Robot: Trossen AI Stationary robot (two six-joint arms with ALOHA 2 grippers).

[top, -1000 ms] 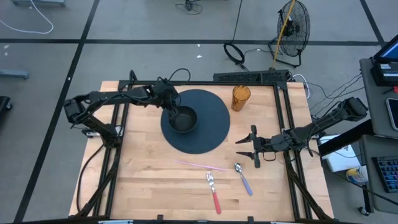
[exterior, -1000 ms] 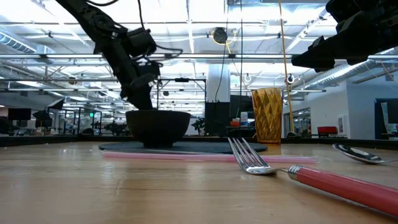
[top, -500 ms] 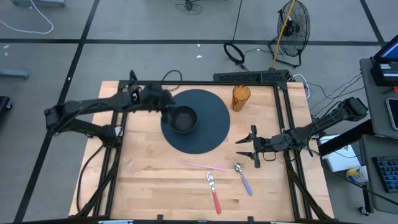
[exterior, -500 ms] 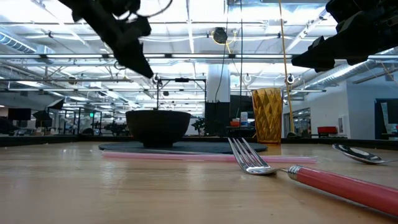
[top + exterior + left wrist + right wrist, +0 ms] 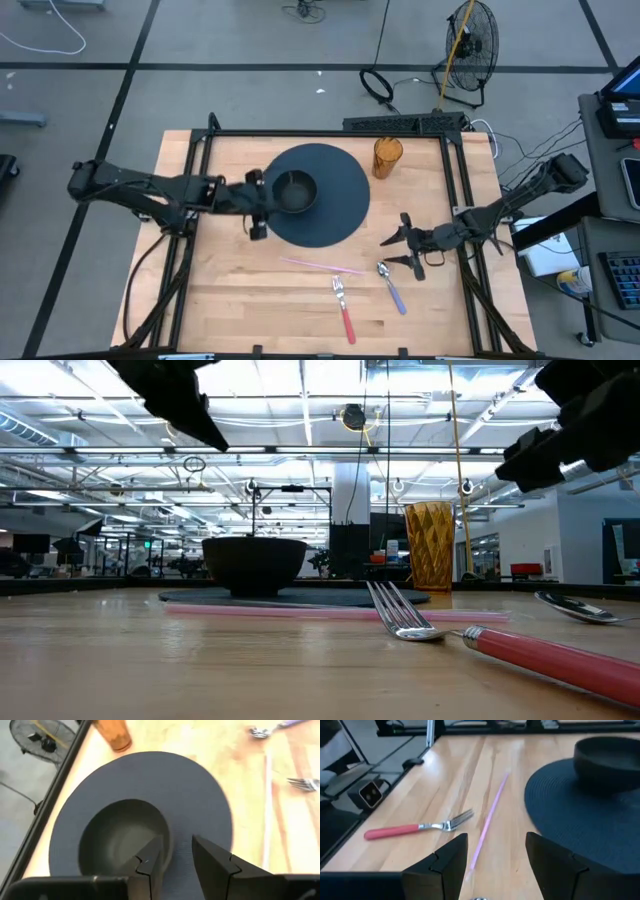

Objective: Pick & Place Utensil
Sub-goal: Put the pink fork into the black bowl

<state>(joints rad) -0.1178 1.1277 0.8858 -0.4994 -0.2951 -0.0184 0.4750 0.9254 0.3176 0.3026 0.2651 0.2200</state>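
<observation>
A black bowl (image 5: 293, 190) stands on a round dark placemat (image 5: 335, 215). Nearer lie a pink straw (image 5: 320, 265), a red-handled fork (image 5: 344, 308) and a purple-handled spoon (image 5: 391, 286), all flat on the wood. My left gripper (image 5: 258, 205) hovers open just left of the bowl, raised well above the table; in the left wrist view (image 5: 182, 855) its fingers look down past the bowl's rim (image 5: 165, 827). My right gripper (image 5: 398, 250) is open, in the air just beyond the spoon's bowl end, and faces the straw (image 5: 487, 825) and fork (image 5: 415, 830).
An amber ribbed cup (image 5: 387, 157) stands at the far side, right of the placemat. Black frame rails (image 5: 200, 170) run along the table's left, right and far sides. Bare wood (image 5: 230, 290) lies left of the utensils. A fan (image 5: 470, 40) and cables sit on the floor beyond.
My left gripper has risen from the bowl's far-left rim and swung toward the table's near and left side, ending high beside the bowl's left; the bowl has stayed put. My right gripper has shifted slightly toward the near edge, closer to the spoon.
</observation>
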